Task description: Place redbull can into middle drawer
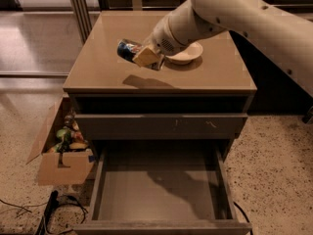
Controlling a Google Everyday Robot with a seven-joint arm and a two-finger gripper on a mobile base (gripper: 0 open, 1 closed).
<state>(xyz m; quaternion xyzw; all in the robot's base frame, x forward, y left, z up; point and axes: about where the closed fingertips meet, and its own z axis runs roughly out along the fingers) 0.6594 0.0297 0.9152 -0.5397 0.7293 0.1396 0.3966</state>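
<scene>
Redbull can (127, 49): a small slim can, blue and silver with small marks on its side, too dark on the shaded end to read. It lies tipped over rather than upright, one end pointing to the left edge of the picture and slightly up. The redbull can is held above the worktop (98, 67), not resting on it; its shadow falls on the brown surface just below and toward the front edge.

The claw (143, 56) is closed on the can's right end, with a tan finger pad (146, 58) pressed against the side that faces the camera. The cream arm (244, 13) comes in from the upper right and slopes down to the left, its wrist crossing in front of the cream bowl (191, 56) and hiding the bowl's left part.

Below the worktop, a drawer front with pale scratches (161, 126) is shut. Under it the middle drawer (161, 192) is pulled out, its flat grey-brown bottom bare and partly shaded. To the left of the cabinet a cardboard box (61, 168) on the floor holds mixed small items, and dark cables (49, 210) lie near it.
</scene>
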